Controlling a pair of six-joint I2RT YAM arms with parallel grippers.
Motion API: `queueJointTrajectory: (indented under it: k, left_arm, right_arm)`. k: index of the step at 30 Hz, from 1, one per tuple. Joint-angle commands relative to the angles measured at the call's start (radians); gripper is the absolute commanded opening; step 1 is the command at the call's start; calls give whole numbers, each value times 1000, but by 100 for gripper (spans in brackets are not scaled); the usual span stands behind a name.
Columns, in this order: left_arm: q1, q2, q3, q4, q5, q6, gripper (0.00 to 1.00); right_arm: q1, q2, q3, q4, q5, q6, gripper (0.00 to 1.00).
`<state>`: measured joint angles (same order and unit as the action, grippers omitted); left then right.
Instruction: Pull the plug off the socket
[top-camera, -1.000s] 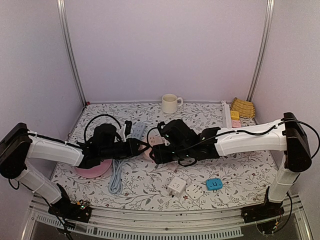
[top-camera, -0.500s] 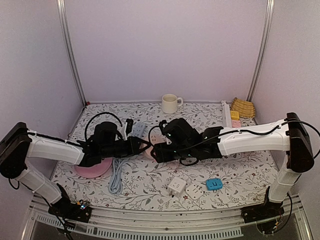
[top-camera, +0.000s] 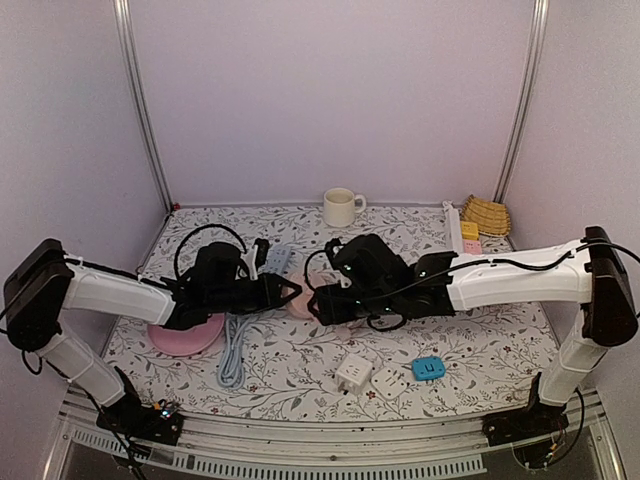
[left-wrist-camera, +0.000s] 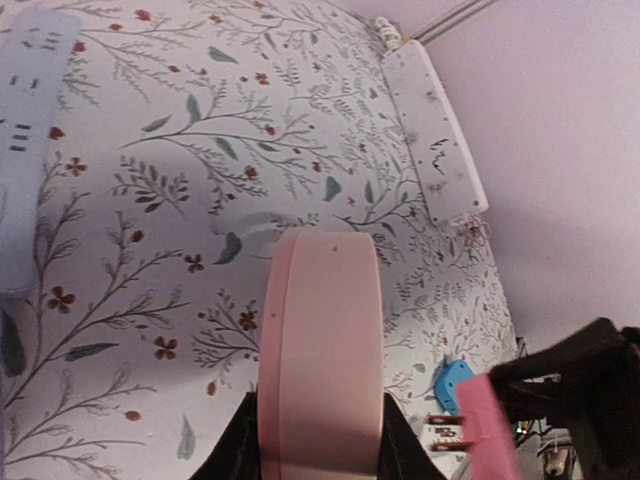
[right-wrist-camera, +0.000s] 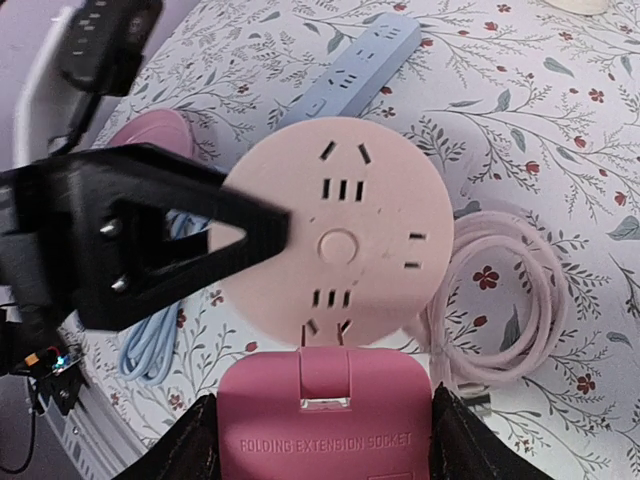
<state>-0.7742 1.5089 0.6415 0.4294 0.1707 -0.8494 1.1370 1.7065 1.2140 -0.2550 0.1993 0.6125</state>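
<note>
My left gripper (top-camera: 284, 292) is shut on the rim of a round pale-pink socket (left-wrist-camera: 320, 350), holding it on edge above the table. In the right wrist view the socket's slotted face (right-wrist-camera: 335, 235) is turned toward me, with the left gripper's black fingers (right-wrist-camera: 150, 240) on its left side. My right gripper (top-camera: 322, 303) is shut on a darker pink flat plug (right-wrist-camera: 325, 420) marked "folding extension socket". Its metal prongs are bare, just clear of the socket's lower slots. In the left wrist view the plug (left-wrist-camera: 487, 430) sits apart from the socket, to its right.
The socket's pink cable (right-wrist-camera: 510, 290) lies coiled on the floral table. Nearby are a blue power strip (top-camera: 275, 262) with its cable (top-camera: 232, 355), a pink dish (top-camera: 190, 338), two white adapters (top-camera: 352, 372), a blue adapter (top-camera: 428, 368), a white mug (top-camera: 341, 207) and a white strip (top-camera: 453, 225).
The two grippers have drawn apart: the right one moved right with the plug, and the prongs now show outside the socket that the left gripper holds.
</note>
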Motion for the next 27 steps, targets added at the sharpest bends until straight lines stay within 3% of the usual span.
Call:
queueJointTrajectory:
  k: [1,9,22,25,27]
  left_arm:
    - [50,35,3,-74,-115,31,0]
    - [63,86,59,-75,-100,38,0]
    - [153,410,449,-213,-14,99,0]
    - [173,448,503,-232,14,108,9]
    - [179,490,521,-243,22,117,20]
  right_arm:
    - [11,-95,4,9,-2,-5,41]
    - [11,-102,-26,4,-4,0,41]
    - [40,24,-12,-1,-89,-15,42]
    - [57,85,50,-13,-92,-30,42]
    - [65,120,67,-19,-94,-35,42]
